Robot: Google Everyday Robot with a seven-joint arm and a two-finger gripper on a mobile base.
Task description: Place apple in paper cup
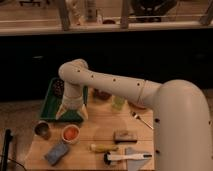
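Observation:
My gripper point(71, 112) hangs from the white arm over the near edge of the green tray point(50, 102), at the table's left. Its two pale fingers point(61, 112) stand apart, open, with nothing between them. Just below it, on the wooden table, stands a small pale-rimmed cup point(71, 133), the paper cup as far as I can tell. Something round and orange-red fills it, and it looks like the apple point(71, 133). The gripper is above and slightly behind the cup and does not touch it.
A metal cup point(42, 130) stands left of the paper cup. A blue sponge point(56, 152), a banana-like object point(102, 148), a brown block point(125, 135), a white-handled tool on a cloth point(127, 157), a fork point(141, 120), a green cup point(118, 102) and a dark bowl point(102, 94) lie on the table.

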